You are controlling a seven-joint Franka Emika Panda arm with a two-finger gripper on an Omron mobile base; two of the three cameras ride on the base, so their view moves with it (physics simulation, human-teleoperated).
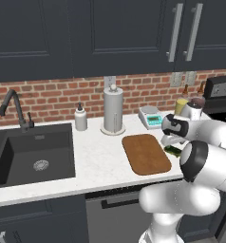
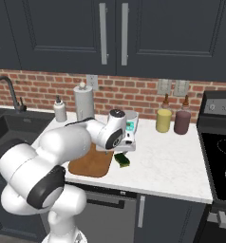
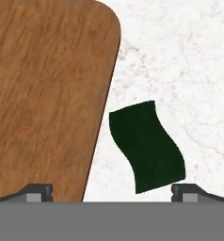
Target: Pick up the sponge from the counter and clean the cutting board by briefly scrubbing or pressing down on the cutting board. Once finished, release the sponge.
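The sponge (image 3: 147,146), dark green top up, lies on the white counter (image 3: 180,56) just right of the brown cutting board (image 3: 48,94). My gripper (image 3: 113,192) hangs open directly above it, with one fingertip (image 3: 38,192) over the board's edge and the other at the sponge's far corner. Nothing is held. From the left base, the gripper (image 1: 169,140) is over the sponge (image 1: 172,151), which my arm half hides, at the right side of the cutting board (image 1: 145,154). From the right base, the sponge (image 2: 123,160) shows dark green beside the cutting board (image 2: 89,165), under the gripper (image 2: 125,148).
A paper towel holder (image 1: 113,110), a soap dispenser (image 1: 80,117) and a small scale (image 1: 151,116) stand along the brick wall. The black sink (image 1: 29,152) is to the left. Two bottles (image 2: 164,118) and the stovetop (image 2: 219,156) are to the right.
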